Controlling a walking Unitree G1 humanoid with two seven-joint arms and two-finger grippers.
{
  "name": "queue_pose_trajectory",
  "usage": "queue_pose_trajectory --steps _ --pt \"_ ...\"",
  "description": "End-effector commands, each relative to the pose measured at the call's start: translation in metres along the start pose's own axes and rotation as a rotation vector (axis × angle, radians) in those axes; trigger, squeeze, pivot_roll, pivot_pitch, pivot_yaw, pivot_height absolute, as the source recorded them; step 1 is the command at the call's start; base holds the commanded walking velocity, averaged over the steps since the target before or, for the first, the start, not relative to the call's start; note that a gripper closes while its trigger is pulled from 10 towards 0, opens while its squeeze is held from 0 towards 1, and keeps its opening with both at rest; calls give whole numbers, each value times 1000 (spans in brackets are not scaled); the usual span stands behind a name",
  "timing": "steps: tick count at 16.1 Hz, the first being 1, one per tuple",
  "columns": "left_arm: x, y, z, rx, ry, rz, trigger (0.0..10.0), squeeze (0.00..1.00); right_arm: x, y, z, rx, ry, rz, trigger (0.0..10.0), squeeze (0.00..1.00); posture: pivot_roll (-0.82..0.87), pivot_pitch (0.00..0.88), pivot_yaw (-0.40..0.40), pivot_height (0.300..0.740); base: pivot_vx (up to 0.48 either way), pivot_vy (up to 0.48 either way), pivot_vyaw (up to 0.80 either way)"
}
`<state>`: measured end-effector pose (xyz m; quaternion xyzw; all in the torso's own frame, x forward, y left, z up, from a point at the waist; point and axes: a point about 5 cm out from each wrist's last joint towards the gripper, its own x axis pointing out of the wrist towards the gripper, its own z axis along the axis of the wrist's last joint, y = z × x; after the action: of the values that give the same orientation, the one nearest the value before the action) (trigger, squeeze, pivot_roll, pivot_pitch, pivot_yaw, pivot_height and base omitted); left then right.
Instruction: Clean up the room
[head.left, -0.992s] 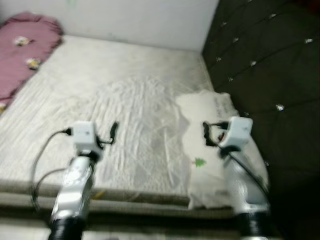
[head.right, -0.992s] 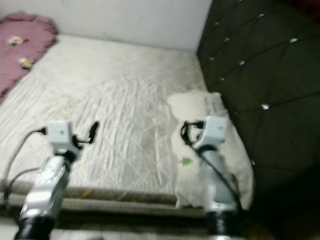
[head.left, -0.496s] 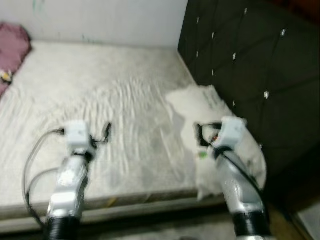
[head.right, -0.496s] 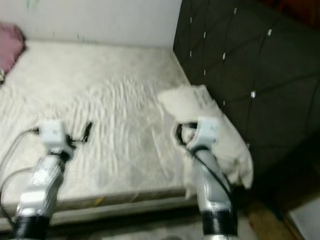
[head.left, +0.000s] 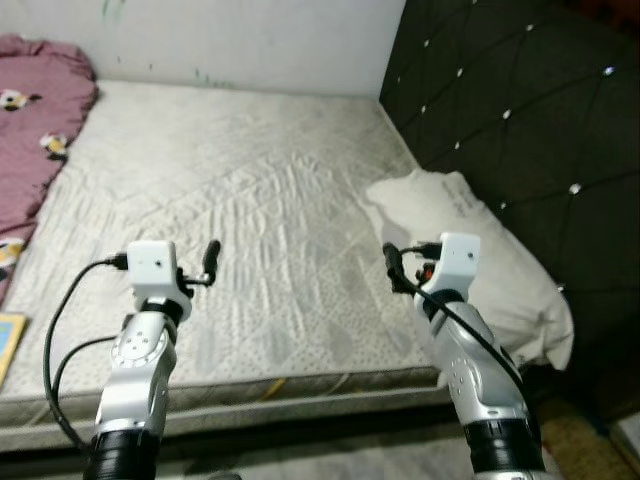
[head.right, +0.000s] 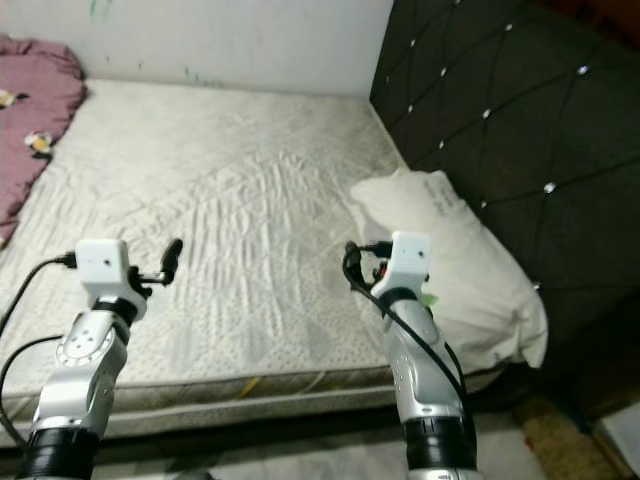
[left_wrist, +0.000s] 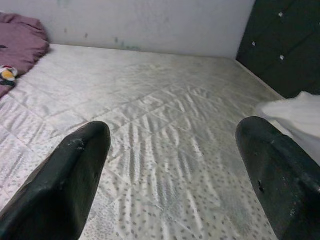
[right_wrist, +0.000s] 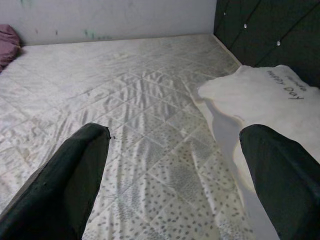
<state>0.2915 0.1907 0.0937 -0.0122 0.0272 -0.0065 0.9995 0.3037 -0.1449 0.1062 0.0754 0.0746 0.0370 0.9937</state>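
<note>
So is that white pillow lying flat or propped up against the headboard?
Lying flat: the pillow rests on the mattress beside the dark headboard, its near end overhanging the edge.

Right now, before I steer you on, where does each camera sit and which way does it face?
Left eye and right eye views: head stereo pair, looking forward and down at the mattress, pillow and black headboard; both silver arms show.
Left wrist view: along the left gripper, open above the mattress, toward the wall; maroon blanket at the edge.
Right wrist view: along the right gripper, open, pillow beside it.
All views share the mattress and pillow.
</note>
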Motion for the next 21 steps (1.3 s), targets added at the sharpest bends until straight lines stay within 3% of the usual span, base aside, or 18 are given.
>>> queue_pose_trajectory --steps 1,21 --pt "2 -10 0 -9 6 -23 10000 0 -2 -9 3 -16 -12 -21 10000 0 -19 0 -77 740 0 480 0" --pt "3 -11 -1 -19 8 -25 10000 0 0 -14 2 -19 -12 -62 10000 0 -16 0 -81 740 0 480 0"
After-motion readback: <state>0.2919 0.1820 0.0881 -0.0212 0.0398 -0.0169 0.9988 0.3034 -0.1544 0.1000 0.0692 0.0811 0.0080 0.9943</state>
